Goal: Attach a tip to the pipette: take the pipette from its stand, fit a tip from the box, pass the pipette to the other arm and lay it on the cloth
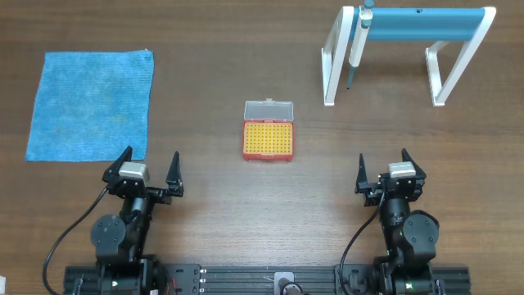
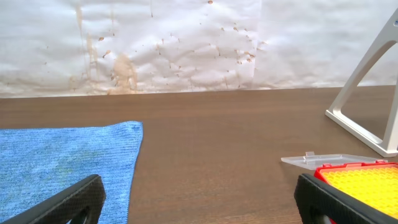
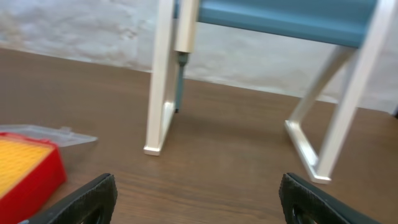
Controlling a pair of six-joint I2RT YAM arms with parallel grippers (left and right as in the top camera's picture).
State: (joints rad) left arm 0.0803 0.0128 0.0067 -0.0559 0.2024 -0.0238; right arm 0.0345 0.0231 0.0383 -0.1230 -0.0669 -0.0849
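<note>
Dark brown wood-grain tabletop (image 1: 246, 57) runs under everything we see, and a creased white paper backdrop (image 2: 186, 43) with brownish stains closes it off at the far edge. We take the red plastic tip box (image 1: 268, 143), with its yellow rack of tips, as our landmark. It sits near the middle of the table. Its clear lid (image 1: 268, 109) is hinged open and lies on the side of the box away from the arms.

Well to the left of the box, and a little farther back, we find the blue microfibre cloth (image 1: 90, 106) spread flat, with nothing on it. Well to the right of the box, and farther back, stands the white-legged stand with a blue top bar (image 1: 422, 24). The white-bodied pipette with a thin dark shaft (image 1: 359, 45) hangs upright from the end of the bar nearer the box. It is just beside the white leg there, and its shaft points down at the table.

On the near side of the box and off to its left, we see the left gripper (image 1: 151, 152) held well above bare wood. Its two black fingers (image 2: 68, 202) are spread wide apart and grasp nothing; from its wrist, a corner of the cloth and a corner of the box show beyond them. On the near side of the box and off to its right, the right gripper (image 1: 382, 154) sits the same way. Its black fingers (image 3: 81, 199) are splayed wide and hold nothing, well apart from the box and the stand.
</note>
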